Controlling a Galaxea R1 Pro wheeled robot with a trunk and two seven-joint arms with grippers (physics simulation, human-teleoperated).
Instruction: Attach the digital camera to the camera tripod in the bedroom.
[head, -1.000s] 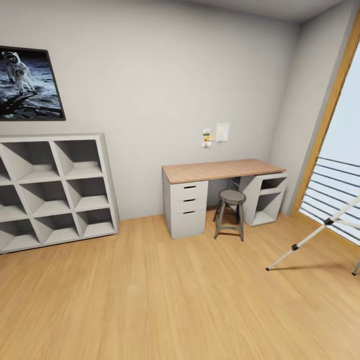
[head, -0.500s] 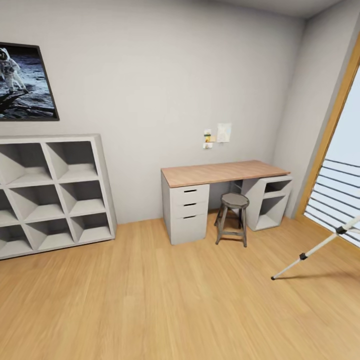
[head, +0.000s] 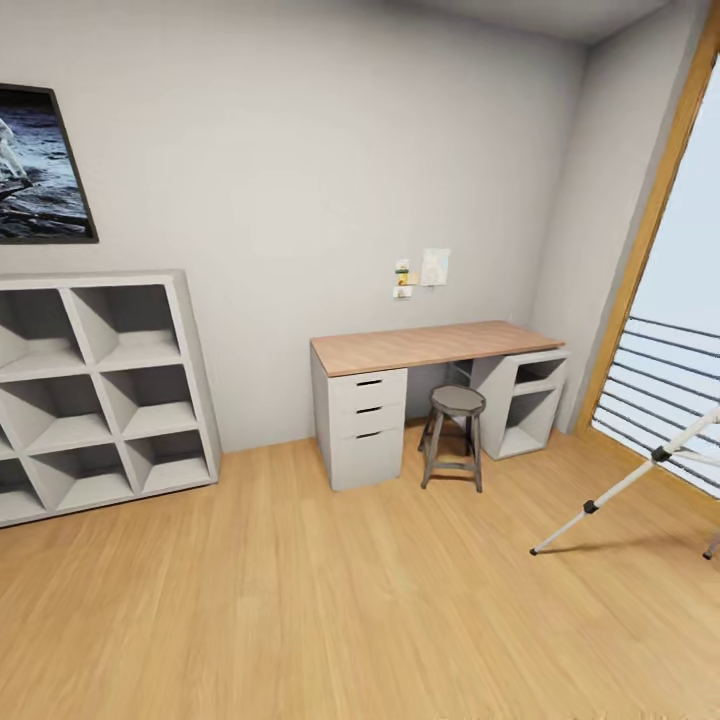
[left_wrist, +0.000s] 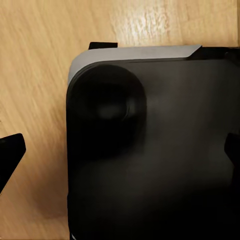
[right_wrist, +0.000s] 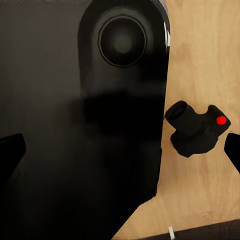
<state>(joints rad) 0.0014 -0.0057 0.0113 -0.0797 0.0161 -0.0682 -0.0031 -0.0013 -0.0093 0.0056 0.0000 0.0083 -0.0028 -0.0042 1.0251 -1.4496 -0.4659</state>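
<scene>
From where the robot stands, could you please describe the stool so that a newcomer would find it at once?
Look to the wood-topped desk against the grey back wall, left of the tall window. The stool stands on the floor in front of the desk's open middle, between its drawers and its open shelves. It is the one small, round-seated, dark grey piece with splayed legs.

Grey stool (head: 453, 434) at wood-topped desk (head: 432, 344), cube shelf (head: 95, 388), moon poster (head: 38, 165)
</scene>
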